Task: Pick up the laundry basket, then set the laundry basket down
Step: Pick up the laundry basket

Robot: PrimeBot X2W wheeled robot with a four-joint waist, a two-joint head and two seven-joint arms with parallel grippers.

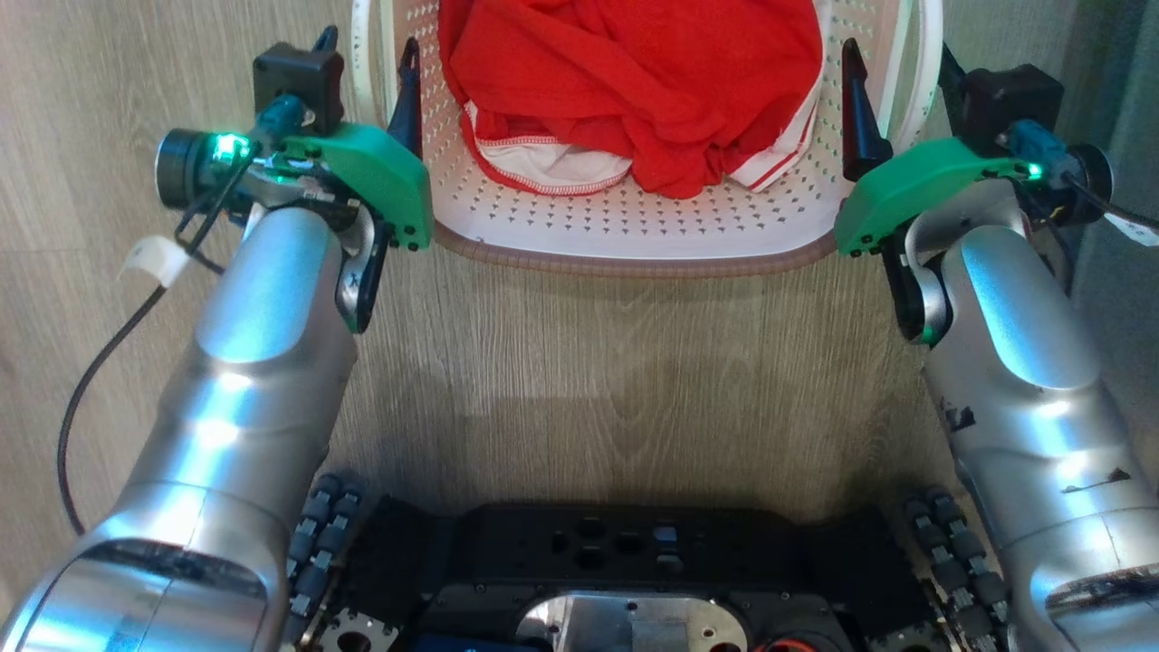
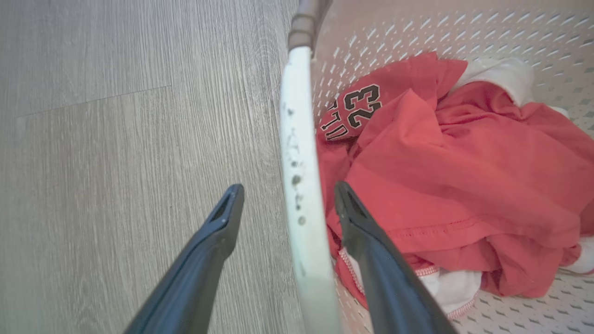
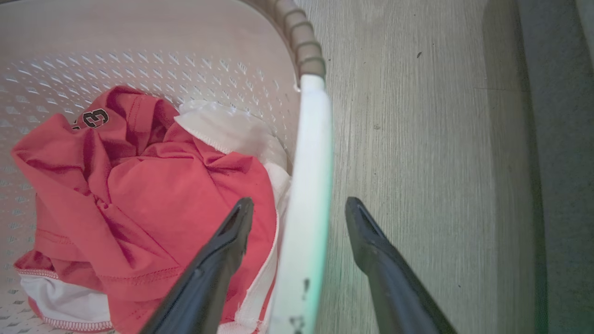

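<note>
Both spread wide, left gripper (image 2: 287,188) straddles the nine-o'clock handle (image 2: 297,139) and right gripper (image 3: 299,202) the three-o'clock handle (image 3: 311,153) of the laundry basket (image 1: 634,263), on the floor (image 1: 634,380) at twelve o'clock, for a level lift.

Cream-white perforated laundry basket (image 1: 634,226), brown woven-look rim (image 1: 634,265), red jersey (image 2: 464,185) with black 23, grey wood-grain floor (image 1: 634,389)

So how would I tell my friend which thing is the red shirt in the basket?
Look at the wood-look floor in front of the robot, where a cream-white perforated laundry basket stands. Crumpled inside it lies the red jersey. It bears a black number 23, unlike the white cloth bunched beside it.
</note>
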